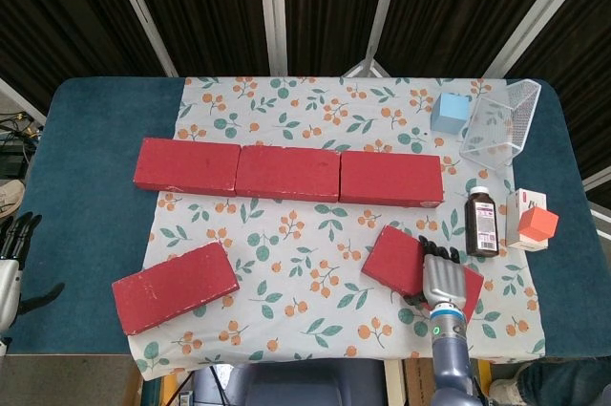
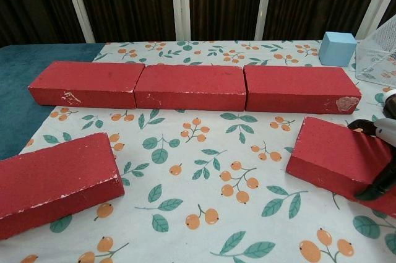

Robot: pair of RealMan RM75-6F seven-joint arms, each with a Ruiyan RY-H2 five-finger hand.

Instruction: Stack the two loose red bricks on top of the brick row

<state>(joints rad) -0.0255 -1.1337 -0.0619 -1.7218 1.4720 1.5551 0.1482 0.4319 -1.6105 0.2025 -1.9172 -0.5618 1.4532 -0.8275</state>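
Head view: right hand [image 1: 449,277] lies over the right loose brick [image 1: 401,258], fingers draped on top, grasp looks begun, not lifted.
Next it likely needs a firm grip, then a lift onto the brick row [image 1: 286,172]. Bottle [image 1: 483,222] lies just beside; left brick [image 1: 175,287] untouched; left hand [image 1: 14,244] empty, fingers apart, past the table edge [image 1: 86,234].

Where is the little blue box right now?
The little blue box sits at the far right of the flowery cloth in the head view, just left of the clear wire basket and behind the right end of the red brick row.
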